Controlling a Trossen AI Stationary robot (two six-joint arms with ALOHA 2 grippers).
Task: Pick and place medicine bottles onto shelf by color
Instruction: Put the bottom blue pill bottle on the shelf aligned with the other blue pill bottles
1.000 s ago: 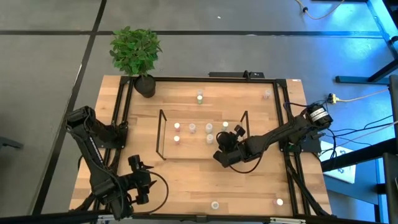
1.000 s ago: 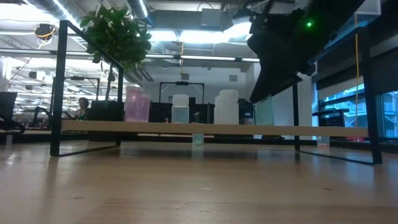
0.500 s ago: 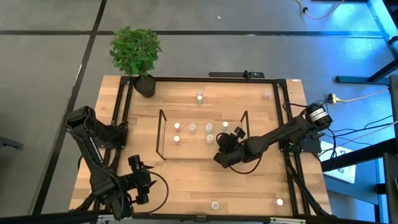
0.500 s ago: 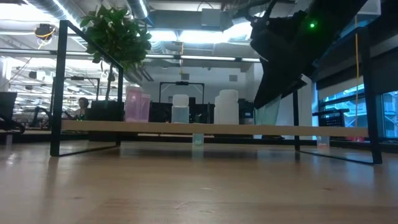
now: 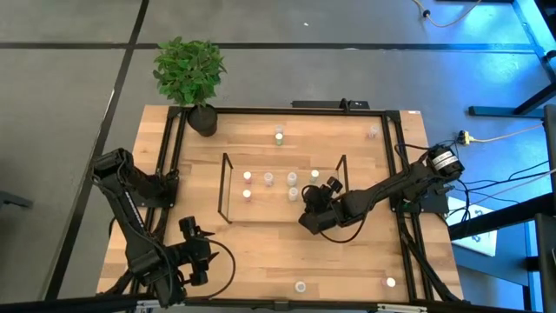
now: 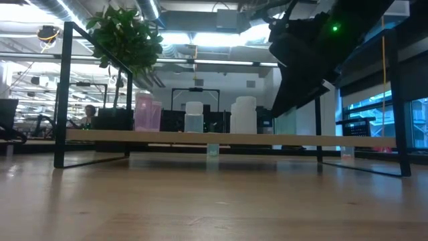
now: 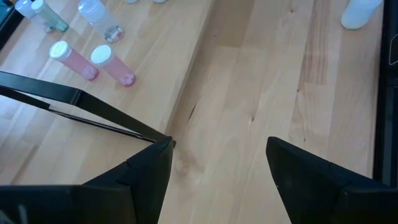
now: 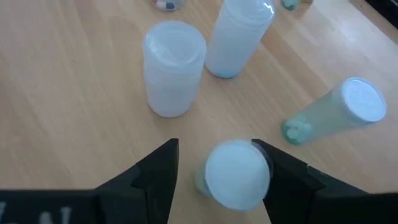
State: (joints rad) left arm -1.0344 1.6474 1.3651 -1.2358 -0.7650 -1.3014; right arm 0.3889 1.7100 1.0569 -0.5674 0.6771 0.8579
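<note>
The medicine bottles (image 5: 268, 179) mostly stand upright on the wooden base of the shelf (image 5: 224, 187) in the middle of the worktop (image 5: 261, 261); a few stand apart near the far edge and the near edge. The right hand (image 8: 214, 171) hangs over the shelf's right end, its fingers (image 8: 155, 174) spread to either side of a white-capped greenish bottle (image 8: 233, 174), whether touching it I cannot tell. The left hand (image 7: 217, 168) waits open near the worktop's near left corner. A potted plant (image 5: 189, 74) stands at the far left corner.

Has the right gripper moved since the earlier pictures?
Barely: in the low view the right gripper sits slightly lower against the shelf board than a second ago.
</note>
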